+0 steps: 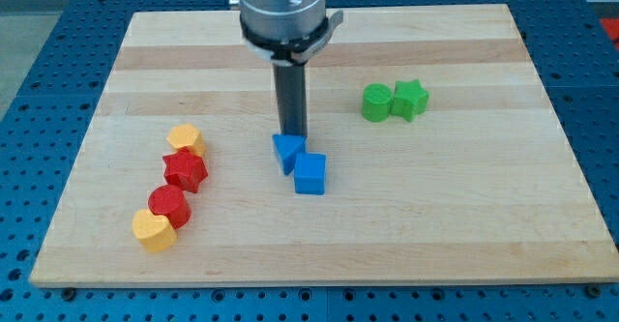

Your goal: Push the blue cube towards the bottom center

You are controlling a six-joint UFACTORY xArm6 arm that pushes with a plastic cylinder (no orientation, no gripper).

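Observation:
The blue cube [309, 175] sits near the middle of the wooden board [319, 225]. A blue triangular block [286, 151] touches its upper left corner. My tip [292, 134] comes down from the view's top and stands right behind the blue triangular block, just above and left of the blue cube. Whether the tip touches the triangular block cannot be told.
A green cylinder [376, 102] and a green star [410, 99] sit side by side at the right. At the left runs a diagonal row: an orange block [185, 138], a red star [186, 170], a red cylinder [170, 204] and a yellow heart [153, 230].

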